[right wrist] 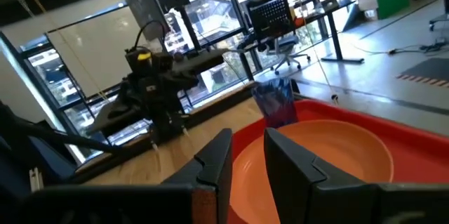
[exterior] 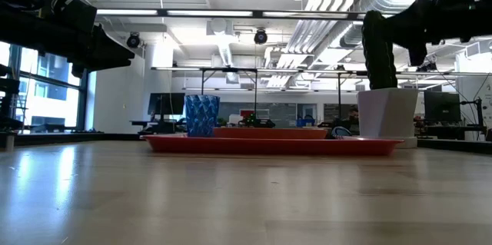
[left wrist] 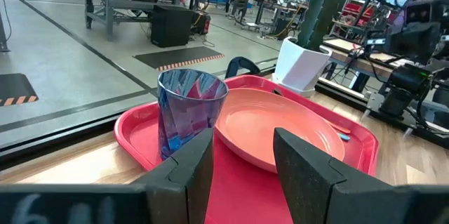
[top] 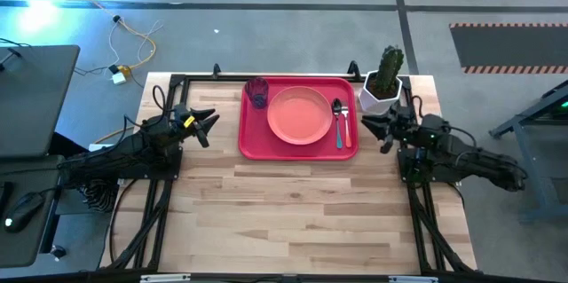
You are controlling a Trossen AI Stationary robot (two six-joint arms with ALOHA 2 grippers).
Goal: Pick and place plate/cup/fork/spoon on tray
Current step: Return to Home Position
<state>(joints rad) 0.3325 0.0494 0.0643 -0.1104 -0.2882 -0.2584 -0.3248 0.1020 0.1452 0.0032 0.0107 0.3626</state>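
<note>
Beside tray (top: 250, 145), both tools clear.

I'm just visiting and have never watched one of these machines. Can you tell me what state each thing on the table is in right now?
tray: flat on the table, loaded.
plate: on the tray, empty, right side up.
cup: upright on the tray, beside the plate.
spoon: lying on the tray.
fork: lying on the tray beside the spoon.
cactus pot: upright, off the tray.
left gripper: open, empty.
right gripper: open, empty.
</note>
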